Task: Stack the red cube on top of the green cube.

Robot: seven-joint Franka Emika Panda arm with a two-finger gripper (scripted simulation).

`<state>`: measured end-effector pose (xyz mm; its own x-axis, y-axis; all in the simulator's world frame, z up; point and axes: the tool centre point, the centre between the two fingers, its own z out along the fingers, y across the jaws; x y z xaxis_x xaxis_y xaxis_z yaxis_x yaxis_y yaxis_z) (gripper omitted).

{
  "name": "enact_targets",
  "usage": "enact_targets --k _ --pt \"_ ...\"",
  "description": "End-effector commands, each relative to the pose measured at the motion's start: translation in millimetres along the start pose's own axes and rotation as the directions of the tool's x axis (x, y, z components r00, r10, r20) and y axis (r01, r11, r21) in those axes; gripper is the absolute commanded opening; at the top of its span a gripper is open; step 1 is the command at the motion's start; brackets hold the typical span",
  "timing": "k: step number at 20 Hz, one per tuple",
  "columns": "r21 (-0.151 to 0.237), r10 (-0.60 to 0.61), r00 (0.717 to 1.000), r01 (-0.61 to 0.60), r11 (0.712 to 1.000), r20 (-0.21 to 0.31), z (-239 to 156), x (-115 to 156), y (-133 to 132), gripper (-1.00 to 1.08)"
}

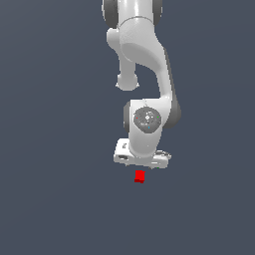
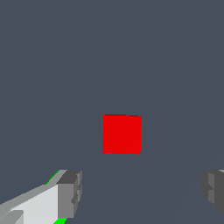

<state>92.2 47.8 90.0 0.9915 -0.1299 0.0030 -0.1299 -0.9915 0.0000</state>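
Note:
The red cube (image 1: 139,176) lies on the dark floor just below the gripper's hand in the exterior view. In the wrist view the red cube (image 2: 122,134) sits ahead of the open fingers, apart from both. My gripper (image 2: 140,190) is open and empty, with one finger (image 2: 70,192) on one side and the other finger (image 2: 213,189) far from it. The green cube (image 2: 61,220) shows only as thin green slivers behind one finger; in the exterior view it is hidden by the hand. In the exterior view the fingers are hidden under the hand (image 1: 142,155).
The white arm (image 1: 144,60) comes down from the top of the exterior view. The flat dark grey floor (image 1: 50,199) spreads all around with nothing else on it.

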Motion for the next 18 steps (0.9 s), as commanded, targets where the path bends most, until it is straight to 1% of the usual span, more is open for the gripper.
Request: enact_targets --k 1,9,18 --pt "0.0 0.013 1.0 -0.013 1.0 0.0 7.0 7.8 -3.5 1.0" --pt "0.0 0.034 0.999 -0.034 0.999 0.003 19.2 20.9 -9.2 1.0" --pt "0.0 0.036 0.999 -0.036 0.999 0.003 20.2 22.6 -9.7 1.0"
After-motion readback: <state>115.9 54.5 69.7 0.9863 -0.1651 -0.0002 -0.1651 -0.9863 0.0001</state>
